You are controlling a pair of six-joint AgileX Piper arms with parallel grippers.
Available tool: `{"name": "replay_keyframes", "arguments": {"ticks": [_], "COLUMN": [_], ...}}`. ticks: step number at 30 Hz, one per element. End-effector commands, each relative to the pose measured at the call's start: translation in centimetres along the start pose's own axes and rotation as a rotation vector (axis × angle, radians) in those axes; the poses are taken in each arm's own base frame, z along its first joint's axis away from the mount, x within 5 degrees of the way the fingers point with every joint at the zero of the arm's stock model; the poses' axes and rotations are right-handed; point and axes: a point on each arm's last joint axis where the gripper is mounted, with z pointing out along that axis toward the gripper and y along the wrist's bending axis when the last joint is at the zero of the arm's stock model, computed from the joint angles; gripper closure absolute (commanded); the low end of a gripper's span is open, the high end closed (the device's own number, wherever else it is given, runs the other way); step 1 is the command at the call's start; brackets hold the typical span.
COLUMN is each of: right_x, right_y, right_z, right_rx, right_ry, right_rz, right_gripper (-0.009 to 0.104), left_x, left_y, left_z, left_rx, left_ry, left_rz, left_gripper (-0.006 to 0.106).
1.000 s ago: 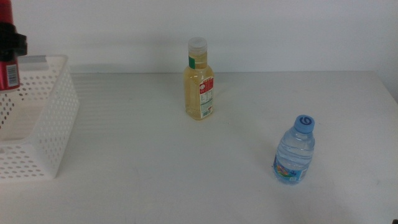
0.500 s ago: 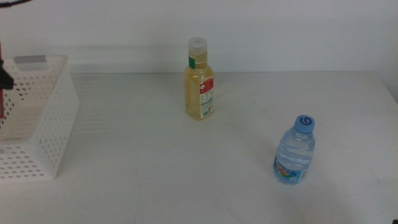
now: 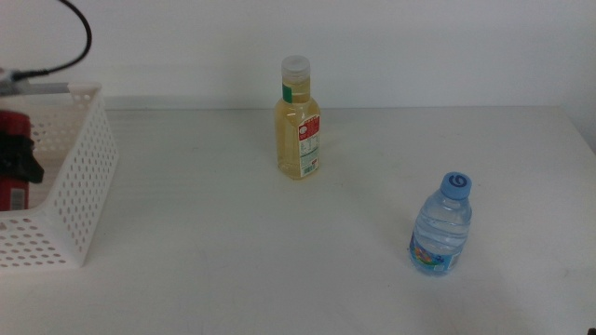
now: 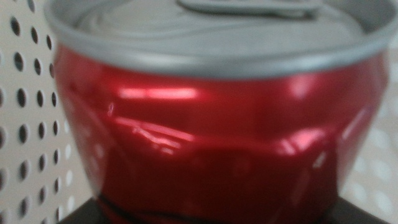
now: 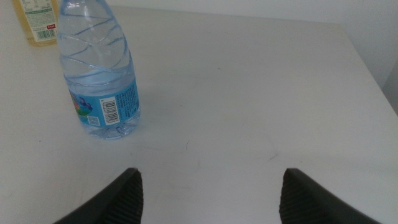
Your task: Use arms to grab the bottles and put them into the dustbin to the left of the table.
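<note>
1. The left hand [image 3: 20, 166] is down inside the bin [image 3: 88, 186] at the left edge of the surface [image 3: 233, 261], clamped on the red can [image 4: 217, 124]. The left wrist view shows the can pinched enough to dent its wall, with the bin's perforated wall close behind it.

2. In the middle view only a strip of the can [image 3: 11, 158] shows past the bin's rim. It looks upright, its long axis vertical and its lid up. Whether its base touches the bin floor is hidden.

3. The relation that counts: the can is already inside the bin walls, not above the rim or outside it. So the next move is probably just letting go, then lifting straight up clear of the near wall.

4. The yellow bottle [image 3: 298, 121] stands upright well to the right of the bin, toward the back of the surface. It is the nearer of the two remaining bottles to the bin, so it looks like the left arm's job.

5. The water bottle [image 3: 441, 226] stands upright far from the bin, on the right front of the surface. The right hand [image 5: 208, 186] waits just in front of it with jaws spread wide and nothing between them; the bottle [image 5: 99, 74] lies ahead and off to one side of the gap, not centred.

6. The right arm is clearly nearer the water bottle.
</note>
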Motion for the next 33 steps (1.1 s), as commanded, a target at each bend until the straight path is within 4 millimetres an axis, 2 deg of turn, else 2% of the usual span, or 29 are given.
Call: {"name": "replay_keyframes", "arguments": {"ticks": [1,5,10,22,28,33], "right_x": [-0.8,-0.8,-0.8,-0.8,-0.8,-0.8], "right_y": [0.0,0.0,0.0,0.0,0.0,0.0], "right_z": [-0.3,-0.3,-0.3,-0.3,-0.3,-0.3], "right_rx": [0.005,0.005,0.005,0.005,0.005,0.005], "right_ry": [-0.089,-0.089,-0.089,-0.089,-0.089,-0.089], "right_rz": [-0.012,-0.012,-0.012,-0.012,-0.012,-0.012], "right_gripper": [0.038,0.038,0.038,0.038,0.038,0.038], "left_x": [-1.7,-1.8,-1.8,-2.0,-1.9,-2.4], "left_y": [-0.1,0.4,0.6,0.2,-0.1,-1.1], "left_z": [-2.1,-0.9,-0.2,-0.2,-1.0,-4.3], "left_rx": [-0.04,-0.05,-0.053,-0.009,-0.004,-0.013], "left_ry": [-0.126,-0.128,-0.13,-0.142,-0.14,-0.217], "left_rz": [0.004,-0.005,-0.012,-0.045,-0.042,-0.037], "left_gripper": [0.105,0.103,0.089,0.012,0.01,0.01]}}
